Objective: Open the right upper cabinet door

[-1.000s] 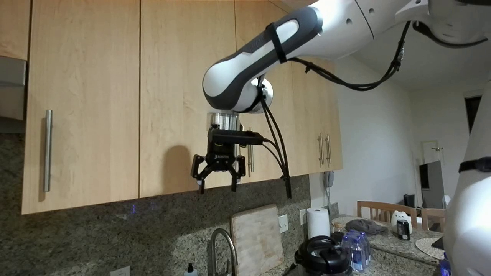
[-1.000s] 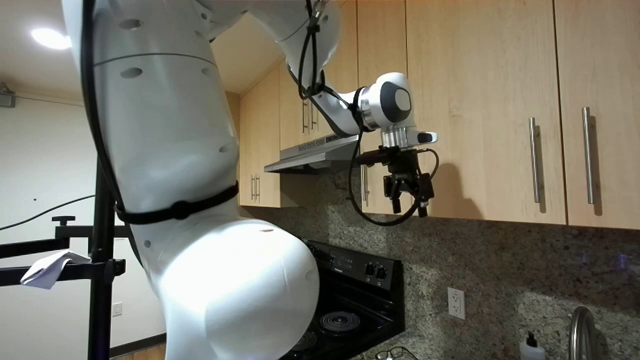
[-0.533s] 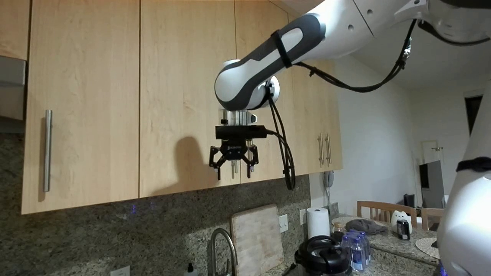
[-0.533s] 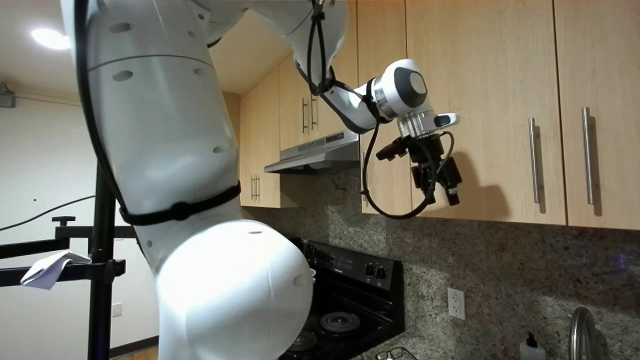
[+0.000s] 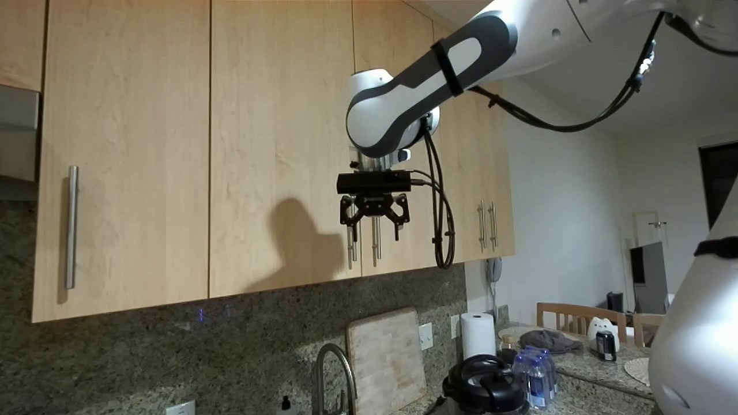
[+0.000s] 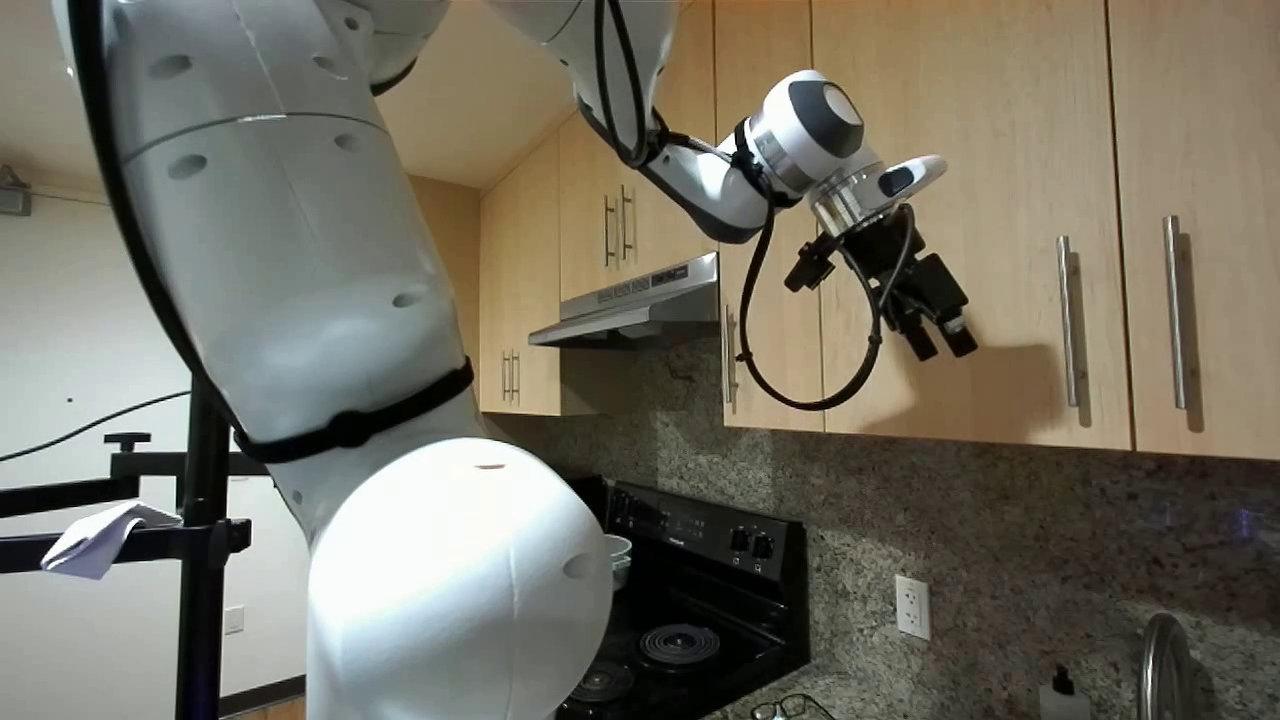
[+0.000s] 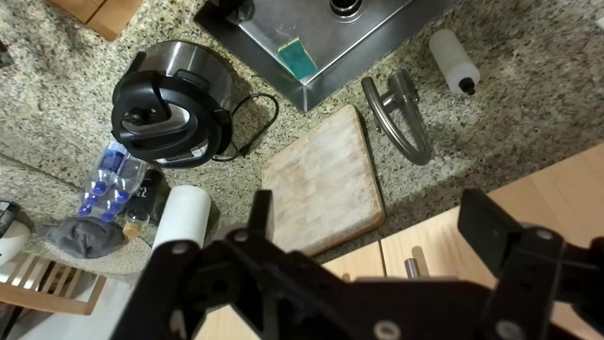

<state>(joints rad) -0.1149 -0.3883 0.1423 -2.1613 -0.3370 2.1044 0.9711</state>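
Observation:
The right upper cabinet door (image 5: pixel 415 248) is light wood and shut. Its slim vertical metal handle (image 5: pixel 376 245) is near its left edge, beside the neighbouring door's handle (image 5: pixel 352 248). In an exterior view the door (image 6: pixel 1230 120) is cut by the frame edge, with its handle (image 6: pixel 1177 310) whole. My gripper (image 5: pixel 375 233) is open and empty, in front of the doors and overlapping both handles there. Elsewhere the gripper (image 6: pixel 943 345) shows left of the handles, apart from them, tilted. In the wrist view the open gripper (image 7: pixel 373 203) hides most of the door (image 7: pixel 358 262).
The neighbouring door (image 5: pixel 277 115) and leftmost door (image 5: pixel 127 115) are shut. A range hood (image 6: pixel 640 305) is beyond them. Below are a cutting board (image 7: pixel 325 184), faucet (image 7: pixel 401 118), black-lidded pot (image 7: pixel 170 104), paper towel roll (image 7: pixel 186 215) and soap bottle (image 7: pixel 453 61). Cables loop beside the wrist.
The gripper has moved right and up in both exterior views, towards the two adjacent handles. It has tilted, with its fingers now slanting down and right in an exterior view. It stays open.

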